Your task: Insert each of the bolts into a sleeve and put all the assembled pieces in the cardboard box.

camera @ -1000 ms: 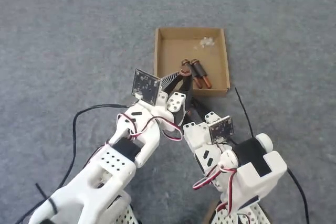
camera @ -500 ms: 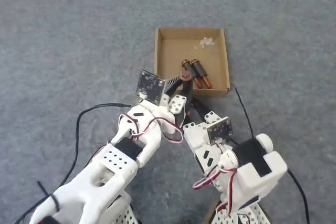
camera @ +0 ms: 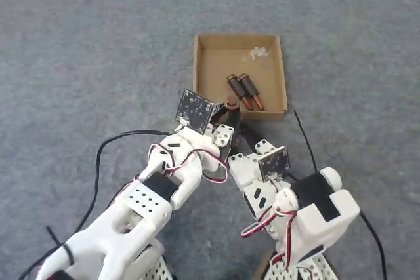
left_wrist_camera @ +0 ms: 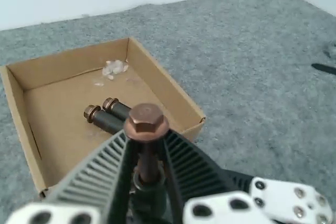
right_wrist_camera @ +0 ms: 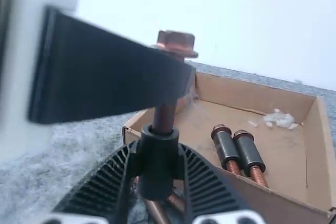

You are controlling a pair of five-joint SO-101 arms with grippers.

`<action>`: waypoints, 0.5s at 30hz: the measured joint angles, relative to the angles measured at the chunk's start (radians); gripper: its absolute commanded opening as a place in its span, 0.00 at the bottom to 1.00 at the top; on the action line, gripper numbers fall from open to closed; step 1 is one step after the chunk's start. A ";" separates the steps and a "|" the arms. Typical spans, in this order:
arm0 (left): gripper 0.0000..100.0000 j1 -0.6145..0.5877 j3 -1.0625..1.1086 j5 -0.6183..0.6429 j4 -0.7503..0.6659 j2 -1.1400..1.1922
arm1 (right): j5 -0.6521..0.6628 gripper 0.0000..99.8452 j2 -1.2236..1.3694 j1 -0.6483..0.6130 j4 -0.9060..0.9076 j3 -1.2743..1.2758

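While both arms meet at the near wall of the cardboard box (camera: 197, 70), each has a grasp on one part of the same piece. The left gripper (left_wrist_camera: 147, 140) is clenched on the shank of a copper-coloured bolt (left_wrist_camera: 148, 120), just under its hexagonal head, with the ribbed jaws pressed against either side. The right gripper (right_wrist_camera: 157, 150) is clenched on a black sleeve (right_wrist_camera: 156, 166) lower on the same shank. In the right wrist view the bolt passes down into the sleeve. Its head stands clear above the sleeve with bare shank between them, and no copper tip shows beneath the sleeve. The piece is held roughly upright, off the tabletop (camera: 98, 63); whether it hangs over the box floor or just outside the wall cannot be determined.

Inside the box, two assembled pieces (camera: 235, 90) (camera: 250, 90) lie side by side, touching, near the right-hand wall. A small white scrap (camera: 259, 51) lies near the far wall. Black cables (camera: 111, 139) trail across the grey tabletop beside the arms.
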 measured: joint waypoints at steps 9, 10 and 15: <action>0.01 0.003 0.069 -0.104 0.002 0.005 | 0.002 0.01 0.000 0.003 0.002 0.000; 0.01 0.003 0.072 -0.107 0.000 0.003 | 0.002 0.01 0.002 0.005 0.002 0.000; 0.10 0.003 0.083 -0.110 -0.002 0.002 | 0.002 0.01 0.002 0.008 0.002 -0.002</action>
